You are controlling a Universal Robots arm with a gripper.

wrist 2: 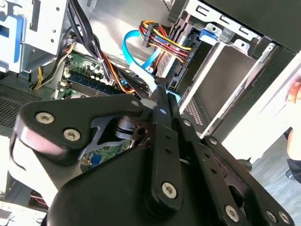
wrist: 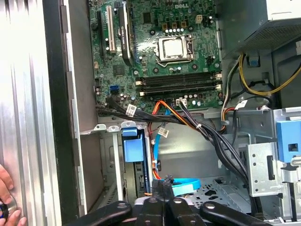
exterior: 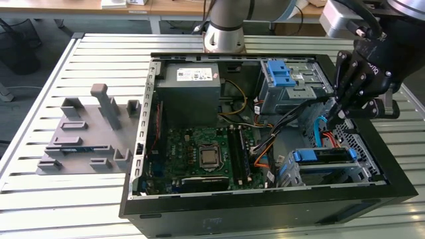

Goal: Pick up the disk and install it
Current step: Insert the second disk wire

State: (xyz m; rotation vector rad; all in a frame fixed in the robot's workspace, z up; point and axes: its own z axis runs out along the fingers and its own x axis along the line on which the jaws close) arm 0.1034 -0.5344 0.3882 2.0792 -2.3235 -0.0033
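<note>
Fingers point(wrist 2: 162, 117) closing together on nothing, hovering near the blue cable point(wrist 2: 136, 61). Looking nearly finished: disk point(exterior: 323, 156) already sitting inside the lower bay point(exterior: 362, 172), perhaps awaiting final seating.

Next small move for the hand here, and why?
Probably raise the hand straight up, clear of the cables: it looks shut and empty, and the disk already sits in the cage.
</note>
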